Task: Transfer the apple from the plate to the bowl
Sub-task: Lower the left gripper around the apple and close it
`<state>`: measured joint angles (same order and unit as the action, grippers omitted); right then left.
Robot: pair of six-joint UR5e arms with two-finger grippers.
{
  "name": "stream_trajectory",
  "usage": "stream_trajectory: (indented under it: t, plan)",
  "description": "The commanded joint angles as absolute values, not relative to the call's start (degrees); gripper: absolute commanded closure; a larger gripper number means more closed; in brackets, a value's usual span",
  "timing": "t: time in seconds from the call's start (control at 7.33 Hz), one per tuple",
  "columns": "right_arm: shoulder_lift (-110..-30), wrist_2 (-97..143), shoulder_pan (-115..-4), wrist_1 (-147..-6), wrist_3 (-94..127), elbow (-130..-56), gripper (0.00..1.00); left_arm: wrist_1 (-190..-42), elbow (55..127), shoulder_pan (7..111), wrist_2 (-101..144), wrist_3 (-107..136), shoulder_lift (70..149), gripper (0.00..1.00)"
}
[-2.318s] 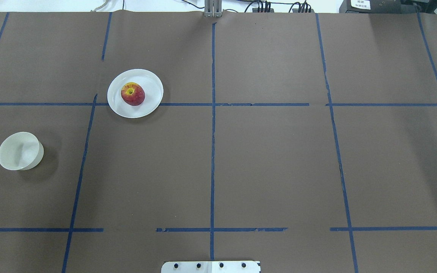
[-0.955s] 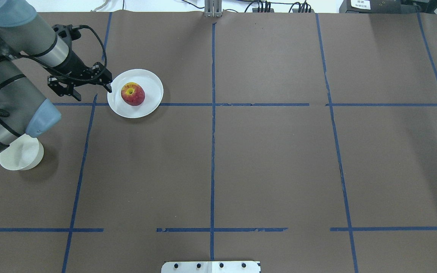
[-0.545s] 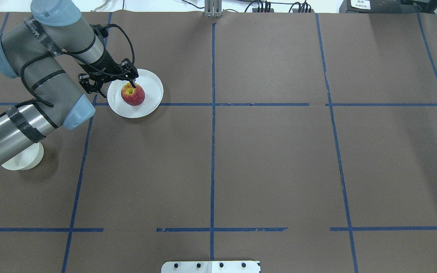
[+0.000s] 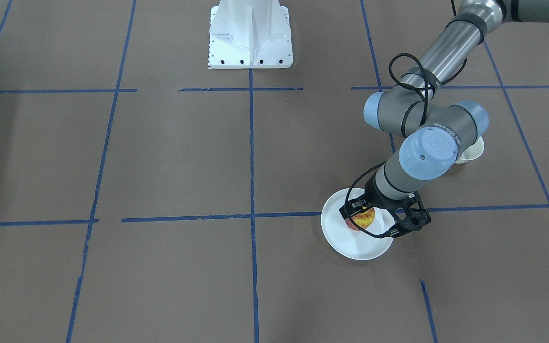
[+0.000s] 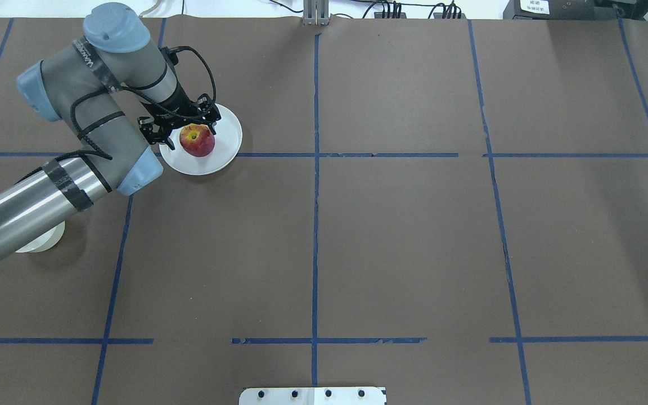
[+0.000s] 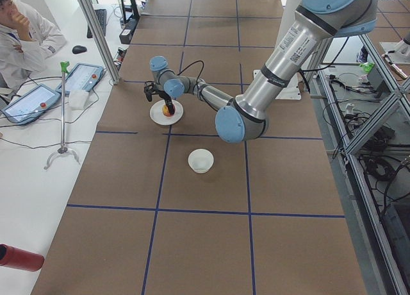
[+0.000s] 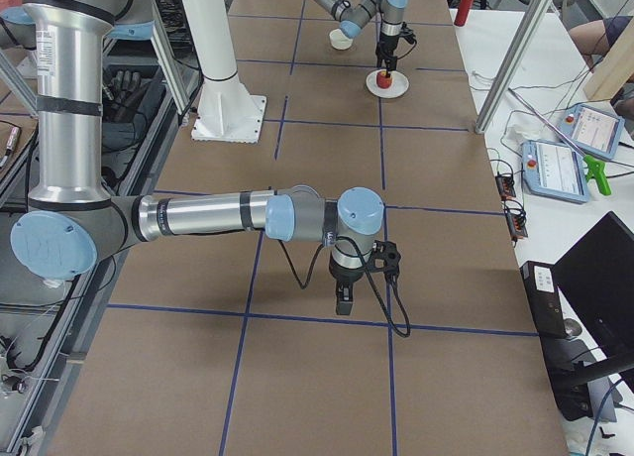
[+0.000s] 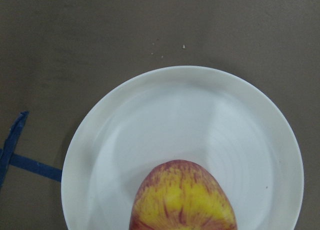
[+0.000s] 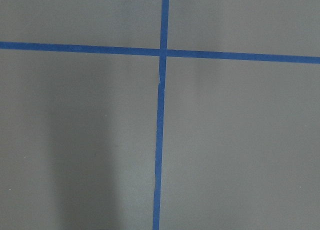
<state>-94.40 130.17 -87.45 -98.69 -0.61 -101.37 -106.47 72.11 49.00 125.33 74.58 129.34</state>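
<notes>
bench (image 5: 414, 236): brown paper cover, gridded with blue tape (image 5: 315, 225).

left arm (image 5: 93, 112): comes in from the overhead view's left edge, elbow folded, wrist pointing down over the plate's robot-left half. Forearm crosses above the bowl and hides most of it in the overhead view.

right arm (image 7: 198, 216): shows only in the exterior right view, stretched low over the bench, well apart from all the task items. Its wrist camera sees only bare bench and a tape cross.

plate (image 5: 225, 140): flat, white, sitting over a tape line, on the left side of the bench and on its far half from the robot. Right way up.

bowl (image 6: 200, 160): small, cream-white, upright, nothing inside it in the exterior left view. Nearer the robot than the plate and further toward its left, well apart from the plate.

left hand (image 5: 188, 135): jaws spread wide, holding nothing. Sits over the apple, fingers either side of its top. Can't tell whether either finger touches it. No fingers in the wrist view, only the plate with the apple at the bottom edge.

right hand (image 7: 342, 302): points down at the bench, clear above it. Grip state: wide open, holding nothing.

apple (image 5: 197, 140): red with yellow around the stem dimple, dimple up. On the plate, a little off centre toward the robot's left. Not in the bowl.
</notes>
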Motion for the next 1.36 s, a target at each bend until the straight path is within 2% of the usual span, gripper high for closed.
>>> stream_trajectory:
  t: [0.0, 0.55, 0.68, 0.82, 0.95, 1.09, 1.23]
  plan:
    - [-94.4, 130.2, -87.5, -98.7, -0.6, -101.3, 0.0, -107.0, 70.1, 48.7, 125.1, 74.5, 130.1, 0.01]
    - [-94.4, 130.2, -87.5, -98.7, -0.7, -101.3, 0.0, -109.0, 68.6, 48.2, 125.0, 74.6, 130.2, 0.03]
    - [-94.4, 130.2, -87.5, -98.7, -0.6, -101.4, 0.0, -109.0, 68.6, 48.2, 125.0, 74.6, 130.2, 0.13]
    - [-94.4, 130.2, -87.5, -98.7, -0.6, -101.4, 0.0, -109.0, 68.6, 48.2, 125.0, 74.5, 130.2, 0.43]
    - [-94.4, 130.2, -87.5, -98.7, -0.6, -101.3, 0.0, -109.0, 68.6, 48.2, 125.0, 74.3, 130.3, 0.79]
    - [-94.4, 130.2, -87.5, -98.7, -0.6, -101.4, 0.0, -108.9, 68.7, 48.2, 125.0, 74.4, 130.3, 1.0]
    - [-94.4, 130.2, -87.5, -98.7, -0.7, -101.3, 0.0, -108.5, 70.2, 48.9, 124.8, 74.4, 130.3, 1.0]
